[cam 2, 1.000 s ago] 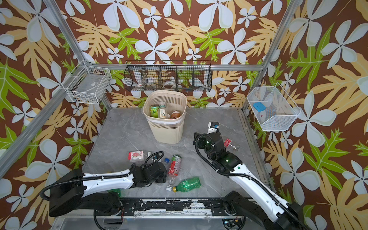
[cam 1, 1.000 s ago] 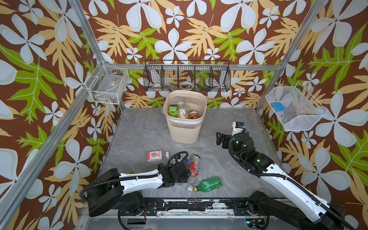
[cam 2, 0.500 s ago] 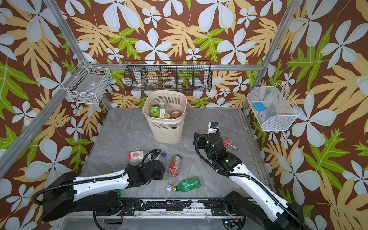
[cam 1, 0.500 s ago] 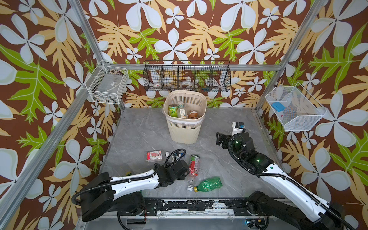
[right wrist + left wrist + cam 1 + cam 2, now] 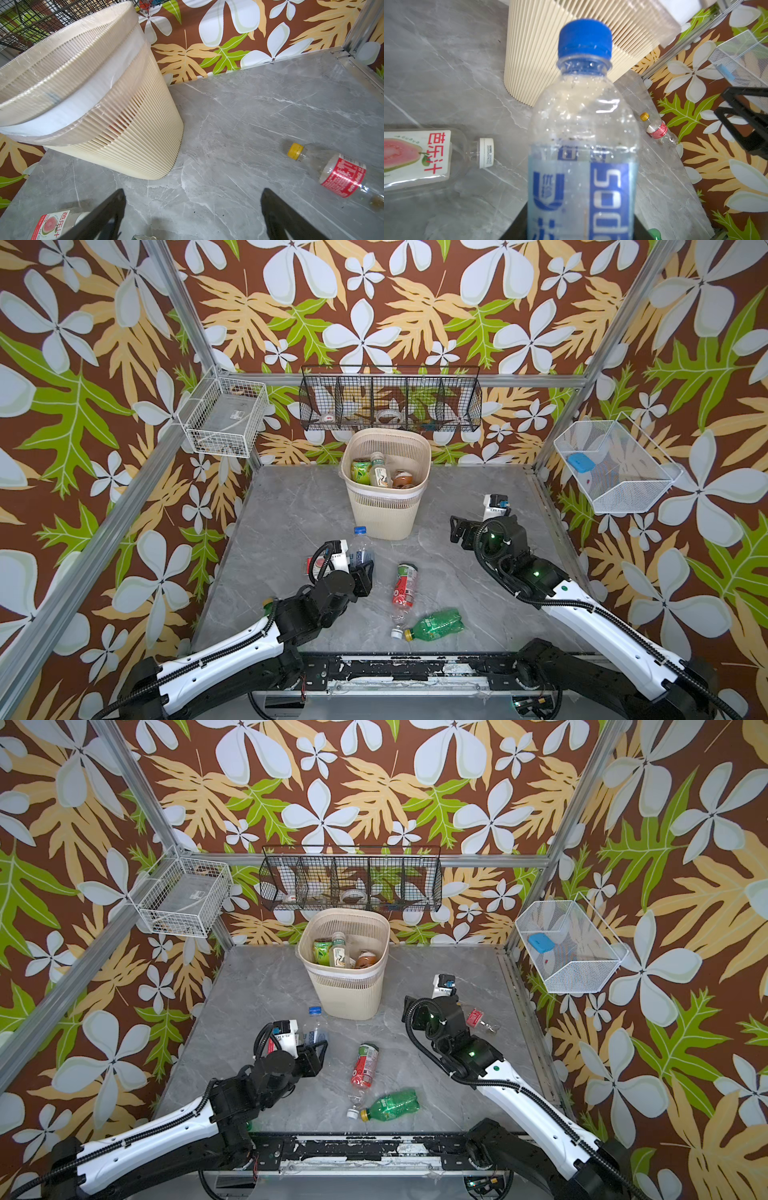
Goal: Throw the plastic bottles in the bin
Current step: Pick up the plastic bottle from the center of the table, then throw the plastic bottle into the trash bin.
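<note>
Grey marble table (image 5: 457, 489): we see some plastic bottles (image 5: 378, 475) already in the bin (image 5: 384, 514). Left gripper (image 5: 361, 566) clamps the blue-capped bottle (image 5: 583, 145) near the bin; right gripper (image 5: 193, 193) gapes empty. At least four more lie loose, green bottle (image 5: 436, 620) included.
</note>
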Controlling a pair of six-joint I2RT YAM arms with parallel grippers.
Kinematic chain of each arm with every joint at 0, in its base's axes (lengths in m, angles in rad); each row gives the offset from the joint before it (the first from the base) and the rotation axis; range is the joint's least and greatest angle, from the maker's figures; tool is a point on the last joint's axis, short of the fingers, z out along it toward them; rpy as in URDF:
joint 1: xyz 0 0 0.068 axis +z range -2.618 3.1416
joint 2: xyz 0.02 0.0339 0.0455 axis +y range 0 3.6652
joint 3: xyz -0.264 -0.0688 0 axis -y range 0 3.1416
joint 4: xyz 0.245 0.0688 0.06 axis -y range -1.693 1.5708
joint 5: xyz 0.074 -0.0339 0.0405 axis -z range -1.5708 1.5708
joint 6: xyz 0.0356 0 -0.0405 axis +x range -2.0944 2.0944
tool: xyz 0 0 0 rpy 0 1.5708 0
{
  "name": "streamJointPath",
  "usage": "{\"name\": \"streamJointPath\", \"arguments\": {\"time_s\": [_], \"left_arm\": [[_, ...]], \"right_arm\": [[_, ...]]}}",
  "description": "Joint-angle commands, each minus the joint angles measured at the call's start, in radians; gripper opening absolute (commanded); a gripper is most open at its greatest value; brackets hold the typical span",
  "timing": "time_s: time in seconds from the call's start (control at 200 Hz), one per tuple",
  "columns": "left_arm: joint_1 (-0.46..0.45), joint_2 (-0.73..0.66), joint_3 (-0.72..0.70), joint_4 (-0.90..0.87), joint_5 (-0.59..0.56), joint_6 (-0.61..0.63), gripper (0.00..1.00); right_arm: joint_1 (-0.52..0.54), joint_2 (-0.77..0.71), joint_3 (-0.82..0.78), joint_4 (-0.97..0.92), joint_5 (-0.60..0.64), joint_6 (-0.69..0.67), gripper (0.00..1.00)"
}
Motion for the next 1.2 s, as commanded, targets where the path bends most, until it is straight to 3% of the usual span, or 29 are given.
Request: {"name": "streamJointPath", "arguments": {"time_s": [0.0, 0.18, 0.34, 0.535, 0.876, 1.196], "left_arm": [[0.005, -0.029, 0.025, 0.002, -0.053, 0.037, 0.46], [0.019, -0.065, 0.114, -0.007, -0.091, 0.127, 0.47], [0.065, -0.002, 0.256, 0.049, -0.060, 0.246, 0.48], [0.146, 0.227, 0.490, 0.138, 0.091, 0.338, 0.48], [0.313, 0.688, 0.911, 0.126, 0.346, 0.317, 0.47], [0.342, 0.864, 1.071, 0.072, 0.384, 0.323, 0.46]], "right_arm": [[0.000, 0.004, 0.008, 0.024, -0.002, 0.003, 1.00], [0.000, 0.010, 0.013, 0.028, -0.005, 0.003, 1.00], [0.000, 0.013, 0.015, 0.031, -0.011, 0.003, 1.00], [0.000, 0.004, 0.010, 0.025, -0.009, 0.005, 1.00], [0.000, -0.041, 0.006, -0.018, 0.026, -0.005, 1.00], [-0.002, -0.045, 0.003, -0.021, 0.032, -0.010, 0.99]]}}
